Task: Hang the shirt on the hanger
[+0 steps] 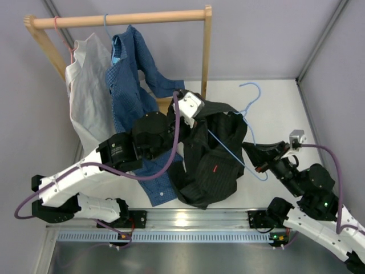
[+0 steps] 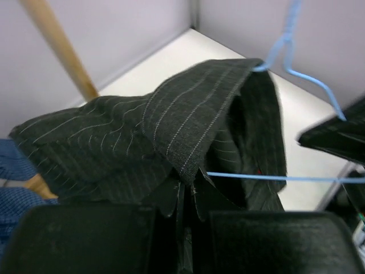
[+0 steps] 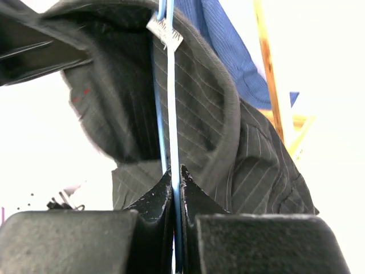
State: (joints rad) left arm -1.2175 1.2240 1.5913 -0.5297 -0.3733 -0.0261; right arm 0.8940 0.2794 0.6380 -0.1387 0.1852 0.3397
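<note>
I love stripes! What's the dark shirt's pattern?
The shirt has thin pale pinstripes on black, clearest in left wrist view.

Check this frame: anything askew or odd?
Yes. The black shirt hangs bunched and crumpled, with the hanger tilted diagonally through it, only partly inside. The blue shirt on the rack also trails down beneath the left arm.

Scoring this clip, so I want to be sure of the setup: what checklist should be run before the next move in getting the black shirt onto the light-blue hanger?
1. Left pincer shut on the shirt fabric: ok.
2. Right pincer shut on the hanger rod: ok.
3. Hanger partly under the shirt: ok.
4. Shirt seated on both hanger shoulders: not ok, it is bunched, mostly hanging from the left pincer.
5. Hanger hook clear of fabric: ok.
6. Second hanger end inside the shirt: cannot tell.
</note>
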